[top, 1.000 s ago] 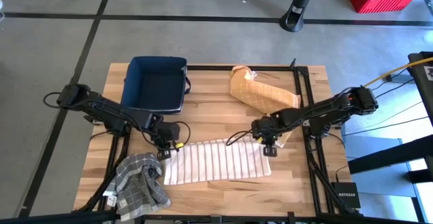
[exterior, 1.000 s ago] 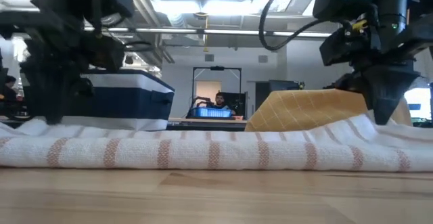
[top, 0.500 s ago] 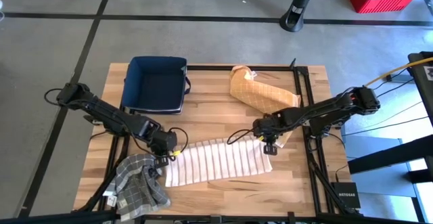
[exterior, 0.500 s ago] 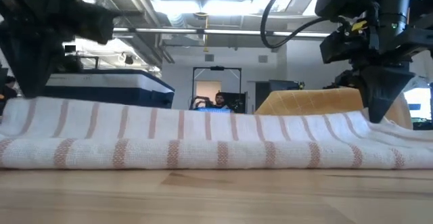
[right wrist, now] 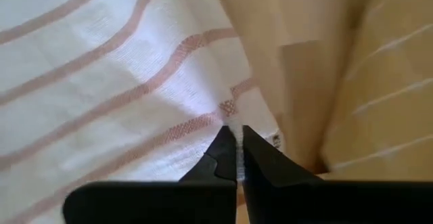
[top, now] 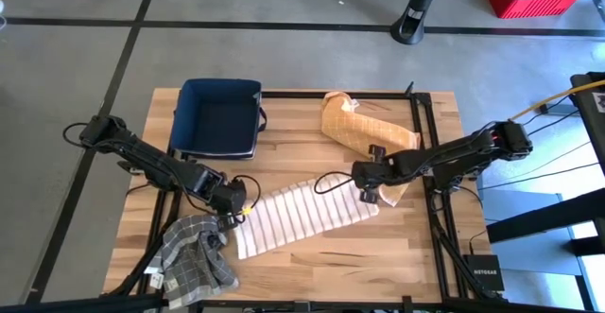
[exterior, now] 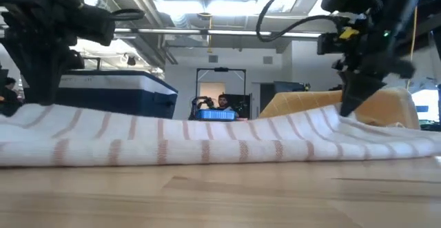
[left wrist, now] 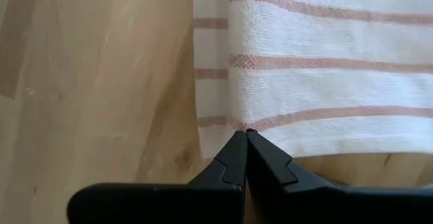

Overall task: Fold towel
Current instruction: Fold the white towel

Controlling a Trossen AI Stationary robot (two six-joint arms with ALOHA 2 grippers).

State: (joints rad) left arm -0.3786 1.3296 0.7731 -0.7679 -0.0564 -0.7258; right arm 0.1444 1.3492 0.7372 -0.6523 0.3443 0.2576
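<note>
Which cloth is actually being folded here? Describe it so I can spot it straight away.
On the wooden table, look in front of the blue bin, between the two grippers. The striped towel is white with thin reddish stripes, unlike the grey checked cloth and the tan cloth.

You have a white towel (top: 304, 220) with thin salmon-pink stripes across it, lying on the pale, wood-grained table (top: 416, 256). At the table's front left corner sits a grey cloth (top: 194, 254) checked with fine light lines. The bin (top: 219, 116) at the back left corner is dark navy blue. Near the back edge you see a tan-yellow cloth (top: 364, 129) with a faint white grid. The left gripper (top: 233, 217) and the right gripper (top: 368, 194) are both black.
</note>
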